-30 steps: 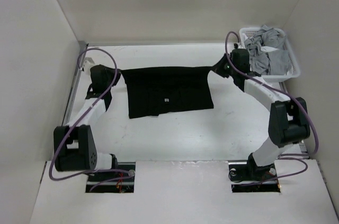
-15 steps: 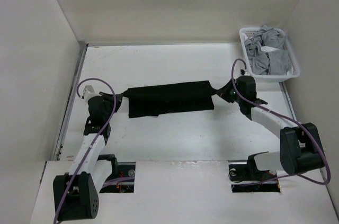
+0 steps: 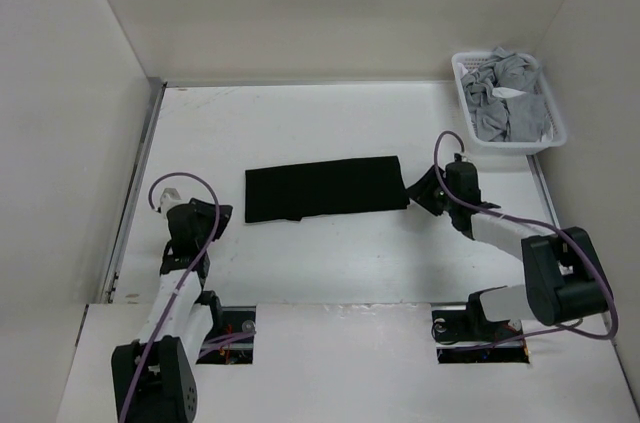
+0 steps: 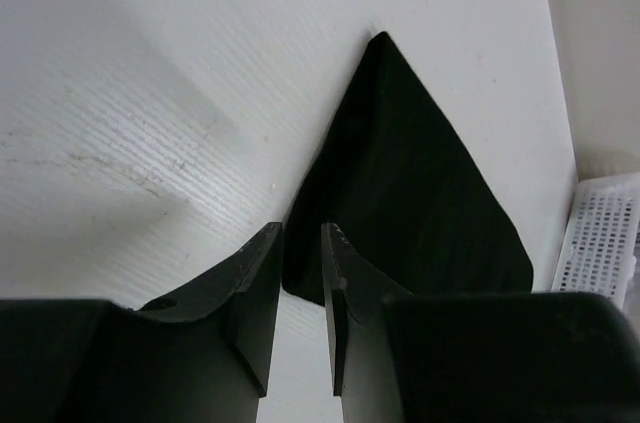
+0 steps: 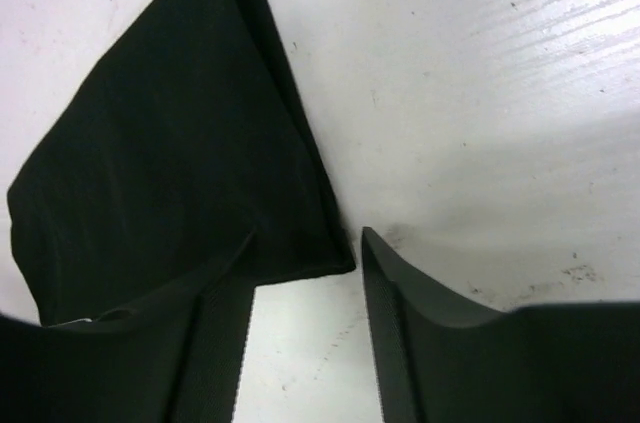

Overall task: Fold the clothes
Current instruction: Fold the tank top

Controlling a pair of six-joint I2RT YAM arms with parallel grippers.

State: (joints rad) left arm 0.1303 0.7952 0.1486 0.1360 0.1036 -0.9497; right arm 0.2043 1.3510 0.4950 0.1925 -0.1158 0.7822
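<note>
Basket (image 3: 552, 133): set at the surface's (image 3: 330, 123) far right corner, filled with crumpled grey garments (image 3: 505, 93)
T-shirt (image 3: 325, 188): laid flat mid-surface, folded into a black band, long axis left to right
Left claw (image 4: 300, 233): narrowly parted, nothing held
Right claw (image 5: 307, 236): about half open, shirt corner lying loose between the fingers

Plain black T-shirt (image 3: 325, 189) on white table (image 3: 330, 123); grey garments (image 3: 505, 93) in white basket (image 3: 520, 147).

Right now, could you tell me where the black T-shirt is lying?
In the top view, the T-shirt lies centred on the table as a folded strip, right end at the right gripper, left gripper off its left end.
</note>
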